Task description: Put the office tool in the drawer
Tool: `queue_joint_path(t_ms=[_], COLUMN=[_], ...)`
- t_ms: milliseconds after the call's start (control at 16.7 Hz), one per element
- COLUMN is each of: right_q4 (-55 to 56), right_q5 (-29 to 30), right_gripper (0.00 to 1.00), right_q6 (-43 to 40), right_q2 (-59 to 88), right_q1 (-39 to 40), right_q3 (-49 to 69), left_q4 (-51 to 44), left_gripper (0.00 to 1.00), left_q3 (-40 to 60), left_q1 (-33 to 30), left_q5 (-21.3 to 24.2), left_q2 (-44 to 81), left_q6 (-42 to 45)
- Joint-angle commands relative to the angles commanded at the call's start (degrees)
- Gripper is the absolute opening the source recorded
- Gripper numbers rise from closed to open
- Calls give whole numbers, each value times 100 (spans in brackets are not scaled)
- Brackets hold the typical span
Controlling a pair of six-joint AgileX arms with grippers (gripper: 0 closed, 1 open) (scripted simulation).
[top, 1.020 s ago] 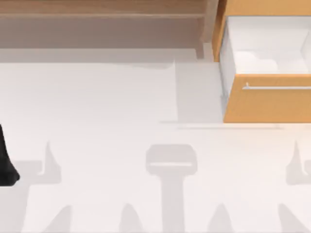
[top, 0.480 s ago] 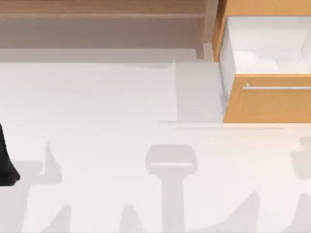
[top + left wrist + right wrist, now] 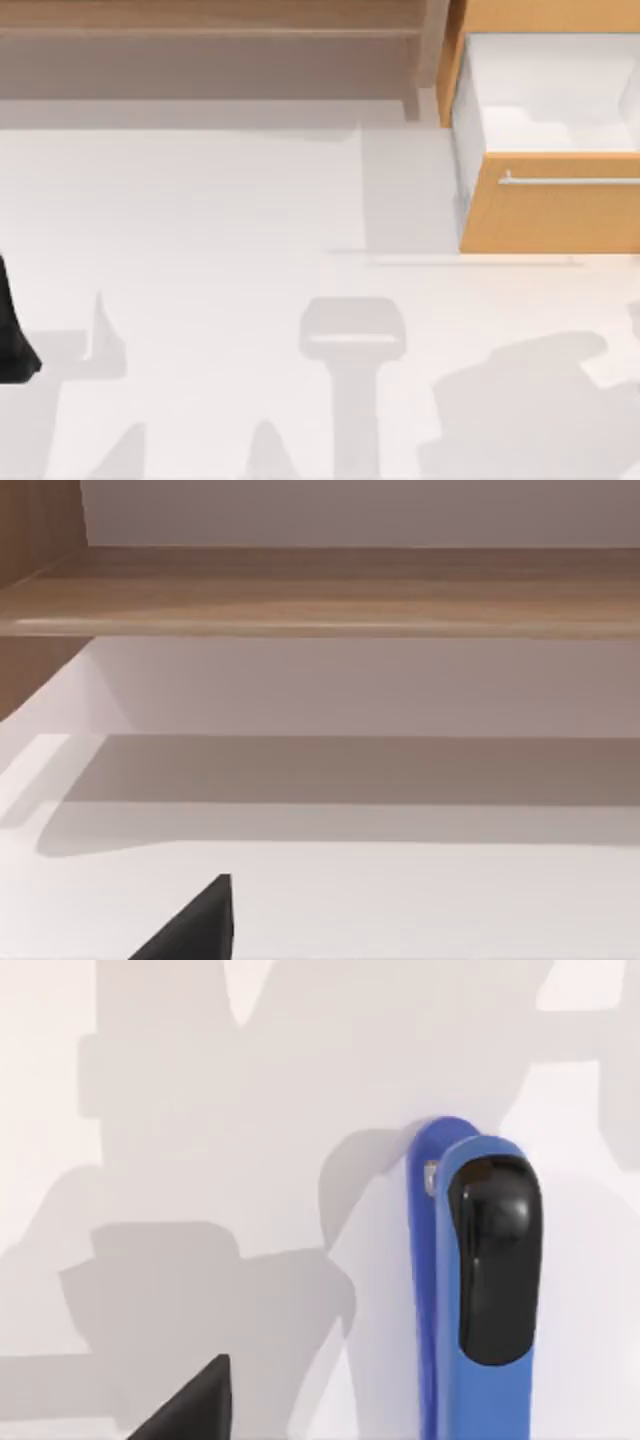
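Note:
The office tool [image 3: 478, 1290] is a long blue body with a glossy black pad on top, lying on the white table in the right wrist view. A black part of my right gripper [image 3: 190, 1405] sits close beside it, apart from it. The drawer [image 3: 560, 215] stands pulled open at the top view's back right, with its orange-tan front, silver bar handle [image 3: 570, 181] and white inner walls [image 3: 470, 110]. My left arm [image 3: 12, 340] is parked at the table's left edge; a black part of my left gripper [image 3: 195, 925] faces the shelf.
A pale wooden shelf [image 3: 210, 20] runs along the back of the table, left of the drawer, and also fills the far side of the left wrist view as the shelf board [image 3: 320, 590]. Broad arm shadows [image 3: 530, 400] lie on the white table [image 3: 200, 220].
A large shadow has spread across the table's lower right in the top view, moving in from the right edge. The left arm and the drawer have not moved.

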Motion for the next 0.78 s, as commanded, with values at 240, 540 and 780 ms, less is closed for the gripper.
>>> queue_joint_path(t_ms=[240,540,780], right_q4=[-790,-1116,-1081], right_q5=[-3,-5,-5], right_gripper=[100,100,100], right_q6=[-477,-674,-663], right_q2=[1430,1965,1961], right_q1=[-226,-319,-293], right_q3=[878,1239,1204], left_q4=[0,0,0], left_gripper=[100,100,100], left_q3=[0,0,0], left_q1=[0,0,0], left_q5=[0,0,0], left_q2=[0,0,0], left_q6=[0,0,0])
